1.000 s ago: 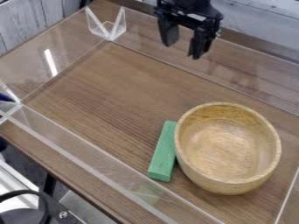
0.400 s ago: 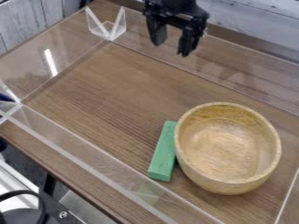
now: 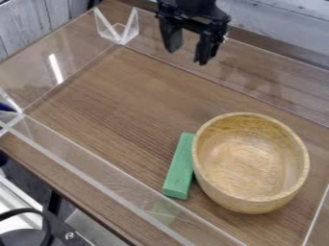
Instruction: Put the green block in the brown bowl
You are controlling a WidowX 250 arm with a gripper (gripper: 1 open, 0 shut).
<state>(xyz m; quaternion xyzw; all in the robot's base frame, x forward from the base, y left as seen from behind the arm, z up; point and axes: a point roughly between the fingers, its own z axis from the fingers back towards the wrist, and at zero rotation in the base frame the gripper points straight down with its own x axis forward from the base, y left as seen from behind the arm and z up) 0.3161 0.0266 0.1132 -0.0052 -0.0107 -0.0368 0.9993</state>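
Wooden table (image 3: 122,91) fills most of the view, brown, grain visible, seen from above. Bowl next: the brown bowl (image 3: 249,161), round, light tan, thick rim, in the lower right part of the view, opening upward, its inside bare wood. Black robot gripper (image 3: 194,43) at the top of the view, right of centre, well apart from bowl and block; fingers released, parted, one at each side, nothing between them. Upper part of the arm cut off by the top edge of the view. The green block (image 3: 180,166): flat elongated bar, plain bright green, on the table outside the bowl, just beside it on the view's left. Its long side runs up and down the view, leaning slightly, upper end close to the rim; whether the two touch, cannot tell. Clear angular piece (image 3: 117,27) with pale, bright edges near the top left, close to the table's far edge; exact nature unclear. Black cable (image 3: 46,223) curving through the bottom left corner, beside dark and whitish equipment, cropped by the view. Small bright streak of glare (image 3: 56,67) on the left side, upper half.
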